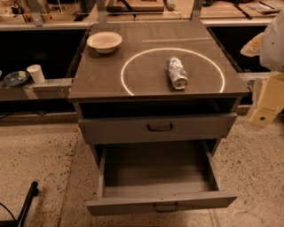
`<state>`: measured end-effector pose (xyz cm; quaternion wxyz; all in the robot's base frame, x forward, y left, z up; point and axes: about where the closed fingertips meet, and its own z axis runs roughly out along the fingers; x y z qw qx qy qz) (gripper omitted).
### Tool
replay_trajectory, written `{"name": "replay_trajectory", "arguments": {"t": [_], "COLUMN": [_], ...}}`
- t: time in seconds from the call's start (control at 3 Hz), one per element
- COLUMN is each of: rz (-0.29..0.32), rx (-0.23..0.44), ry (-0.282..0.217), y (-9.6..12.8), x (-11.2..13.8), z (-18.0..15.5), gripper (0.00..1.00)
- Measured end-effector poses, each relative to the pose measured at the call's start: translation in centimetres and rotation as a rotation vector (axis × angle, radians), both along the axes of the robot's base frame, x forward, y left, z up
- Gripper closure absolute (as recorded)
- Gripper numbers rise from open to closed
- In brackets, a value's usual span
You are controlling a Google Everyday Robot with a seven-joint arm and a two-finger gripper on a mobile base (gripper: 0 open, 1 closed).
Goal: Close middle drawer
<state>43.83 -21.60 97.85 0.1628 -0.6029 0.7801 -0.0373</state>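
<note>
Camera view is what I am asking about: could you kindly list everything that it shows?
cabinet: one, grey, centre
middle drawer: one, grey, pulled far out, low in the view
upper drawer: one, grey, above it, slightly out
bowl: one, white, cabinet top, rear left
can: one, white and blue, on its side, inside the ring
ring: one, white, on the cabinet top
cup: one, white, ledge at left
dish: one, dark, beside the cup
gripper: one, cream, right edge, apart from both drawers

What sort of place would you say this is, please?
Probably a robot lab or workshop: a grey cabinet with its middle drawer pulled open, cluttered workbenches behind, and the robot's gripper hanging at the right edge.
</note>
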Motion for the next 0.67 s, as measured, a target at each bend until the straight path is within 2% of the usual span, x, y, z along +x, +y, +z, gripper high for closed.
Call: {"name": "replay_trajectory", "arguments": {"t": [0.33, 0.67], "rz": [0.001, 0.006], "rx": [0.002, 0.014], "ry": [0.011, 0.070], "y": [0.0, -0.3], "x": [0.1, 0.5], "z": [-0.8, -5.2], "gripper": [0.00, 0.00]}}
